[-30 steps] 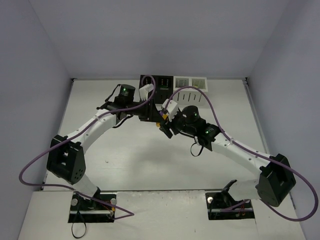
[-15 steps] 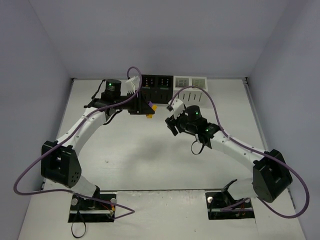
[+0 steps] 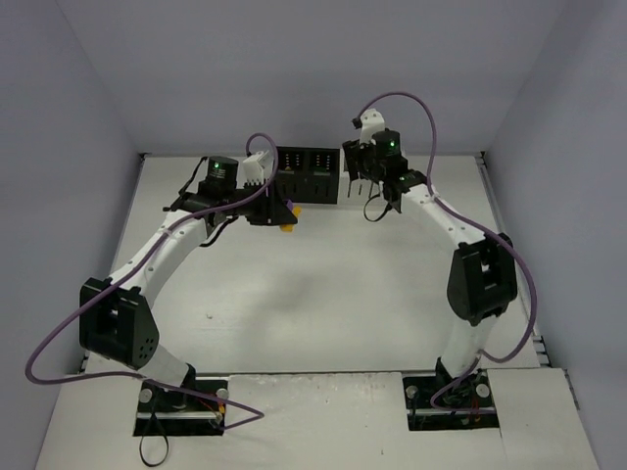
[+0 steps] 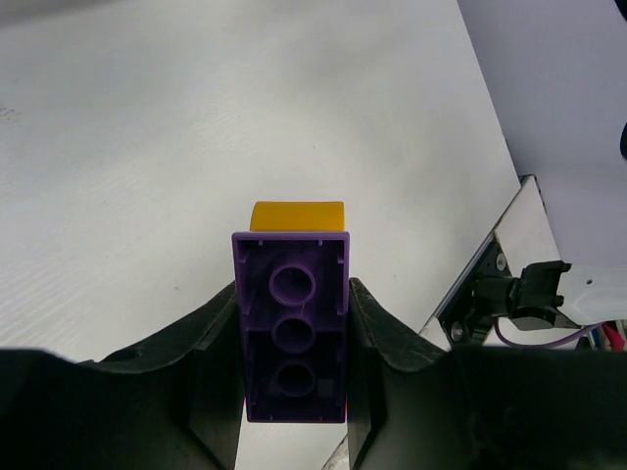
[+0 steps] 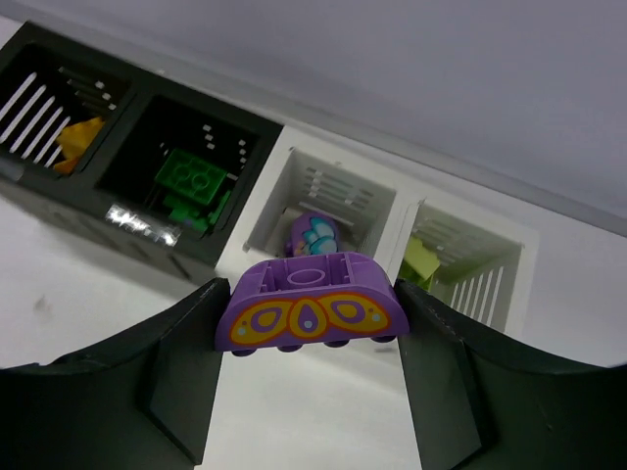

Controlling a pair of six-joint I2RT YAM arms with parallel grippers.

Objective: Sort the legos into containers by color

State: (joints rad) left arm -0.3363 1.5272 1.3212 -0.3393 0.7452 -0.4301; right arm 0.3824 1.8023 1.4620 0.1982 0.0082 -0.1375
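Note:
My left gripper (image 4: pixel 292 294) is shut on a purple lego (image 4: pixel 291 338) with an orange-yellow lego (image 4: pixel 298 214) joined to its far end. In the top view it (image 3: pixel 283 214) holds them over the table in front of the black containers (image 3: pixel 306 174). My right gripper (image 5: pixel 312 294) is shut on a purple arched lego (image 5: pixel 312 305) with an orange wing pattern, held above the front of the white containers (image 5: pixel 338 196). In the top view the right gripper (image 3: pixel 357 164) hides those white bins.
Left to right, the bins hold an orange lego (image 5: pixel 78 137), a dark green lego (image 5: pixel 196 176), a purple lego (image 5: pixel 313 235) and a lime lego (image 5: pixel 421 262). Grey walls close the table at the back and sides.
My right arm has swung from the table's middle up to the white bins with the purple arched lego. My left gripper has drawn left from the table's middle, still holding its joined legos.

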